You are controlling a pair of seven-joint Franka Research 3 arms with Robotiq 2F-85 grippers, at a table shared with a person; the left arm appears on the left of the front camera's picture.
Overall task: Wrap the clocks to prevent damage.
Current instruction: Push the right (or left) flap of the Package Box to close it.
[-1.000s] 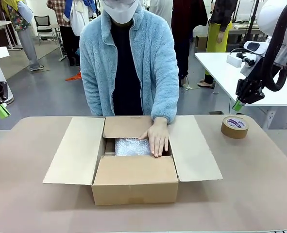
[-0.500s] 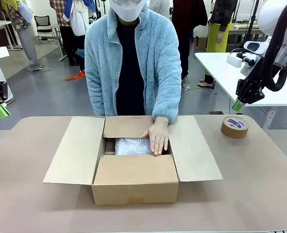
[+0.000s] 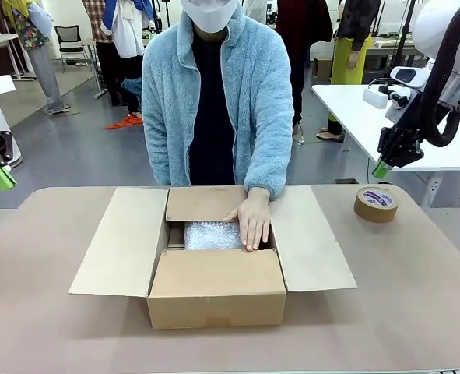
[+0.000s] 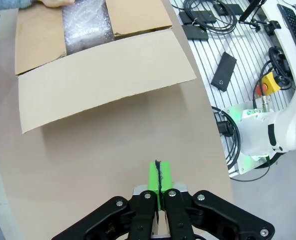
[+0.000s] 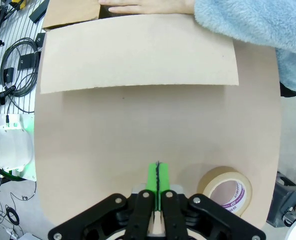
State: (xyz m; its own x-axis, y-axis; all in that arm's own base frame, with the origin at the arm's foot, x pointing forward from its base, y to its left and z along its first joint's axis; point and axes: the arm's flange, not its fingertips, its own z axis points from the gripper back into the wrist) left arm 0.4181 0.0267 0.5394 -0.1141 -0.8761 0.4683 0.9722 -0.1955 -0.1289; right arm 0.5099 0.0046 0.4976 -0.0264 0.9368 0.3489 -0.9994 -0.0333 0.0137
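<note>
Tabletop [image 3: 416, 296] with open cardboard box [image 3: 214, 300], bubble-wrapped bundle [image 3: 210, 235] inside.
Flaps lie spread for access; the bundle, likely a clock, sits under the person's hand [image 3: 253, 222], seemingly pressed snug. Tape roll [image 3: 376, 203] waits nearby, probably for sealing. Left jaws and right jaws, clenched empty, hang clear at the sides.

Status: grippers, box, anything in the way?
Shut and empty: left gripper, right gripper, both clear of the cardboard box. Inside it, bubble-wrapped bundle. In the way: person's hand resting on it.
</note>
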